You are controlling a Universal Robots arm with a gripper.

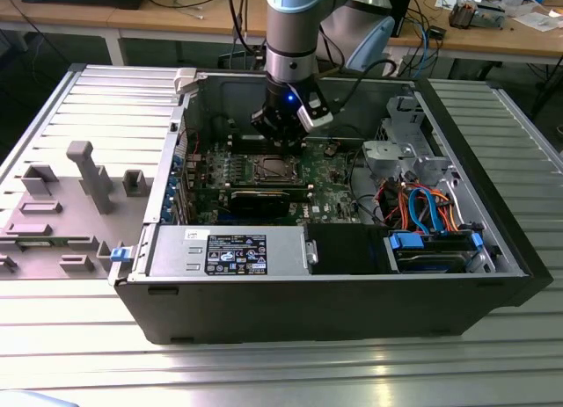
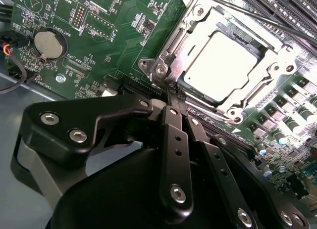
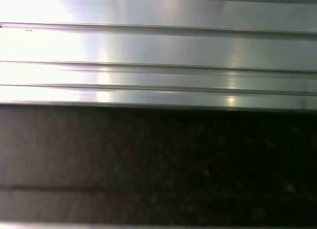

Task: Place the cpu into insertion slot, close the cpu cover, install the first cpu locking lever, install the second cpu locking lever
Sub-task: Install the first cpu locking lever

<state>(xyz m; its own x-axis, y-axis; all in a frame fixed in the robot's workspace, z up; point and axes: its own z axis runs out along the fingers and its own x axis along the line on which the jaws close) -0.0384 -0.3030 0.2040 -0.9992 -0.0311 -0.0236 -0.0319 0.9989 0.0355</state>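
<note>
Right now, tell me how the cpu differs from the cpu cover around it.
The cpu is a plain, solid, pale silver square; the cpu cover is an open metal frame with a square window. The cpu lies inside that window, while the cover surrounds it and reaches further out. Both lie flat and share a shiny metal finish. The gripper sits at the cover's corner.

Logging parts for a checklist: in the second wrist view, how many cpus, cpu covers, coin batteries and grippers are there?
cpu: 1
cpu cover: 1
coin battery: 1
gripper: 1
Total: 4
</note>
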